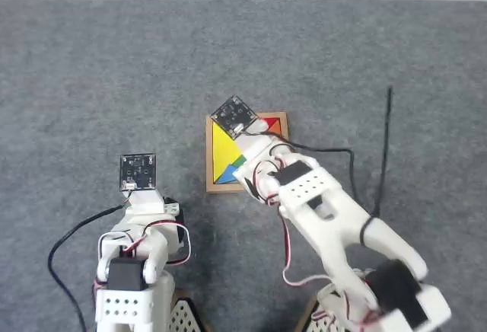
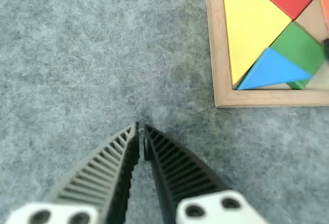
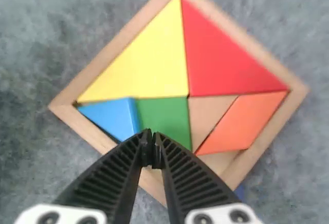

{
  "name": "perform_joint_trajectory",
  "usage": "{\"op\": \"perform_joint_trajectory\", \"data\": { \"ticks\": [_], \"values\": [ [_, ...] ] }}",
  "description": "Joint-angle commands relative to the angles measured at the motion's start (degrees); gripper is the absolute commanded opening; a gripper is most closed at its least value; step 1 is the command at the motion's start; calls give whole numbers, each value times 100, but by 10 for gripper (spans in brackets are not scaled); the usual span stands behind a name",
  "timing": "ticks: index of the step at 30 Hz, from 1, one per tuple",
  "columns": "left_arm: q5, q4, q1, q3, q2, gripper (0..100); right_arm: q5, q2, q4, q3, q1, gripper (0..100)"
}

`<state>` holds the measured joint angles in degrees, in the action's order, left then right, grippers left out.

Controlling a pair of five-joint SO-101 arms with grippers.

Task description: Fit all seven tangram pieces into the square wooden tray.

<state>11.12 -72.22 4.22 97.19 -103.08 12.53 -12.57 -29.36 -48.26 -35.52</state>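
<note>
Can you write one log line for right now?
left gripper: shut, over mat | right gripper: shut, over green piece | tray: bare wood showing

Middle of the table (image 1: pixel 91 73): tray (image 1: pixel 208 153). In it, large triangle (image 1: pixel 222 148) along the left side, small triangle (image 1: pixel 226 174) in the near-left corner, square (image 3: pixel 164 117) just right of that. Right gripper (image 3: pixel 150 132) above the near rim; left gripper (image 2: pixel 141 127) left of the tray.

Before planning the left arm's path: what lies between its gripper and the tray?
Left wrist view: only bare grey mat between left gripper and wooden tray.
</note>
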Motion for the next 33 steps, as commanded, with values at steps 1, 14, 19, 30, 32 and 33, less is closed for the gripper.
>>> {"op": "perform_joint_trajectory", "data": {
  "ticks": [1,14,19,30,32,33],
  "values": [
    [-62,-9,35,-75,-114,14,-70,418,127,510,-13,7],
    [-62,-9,35,-75,-114,14,-70,576,127,589,-374,7],
    [-62,-9,35,-75,-114,14,-105,13,-163,563,-365,7],
    [-62,-9,35,-75,-114,14,-62,259,312,220,-778,7],
    [-62,-9,35,-75,-114,14,-62,611,435,264,-796,7],
    [-62,-9,35,-75,-114,14,-62,804,435,343,-787,7]
  ]
}}
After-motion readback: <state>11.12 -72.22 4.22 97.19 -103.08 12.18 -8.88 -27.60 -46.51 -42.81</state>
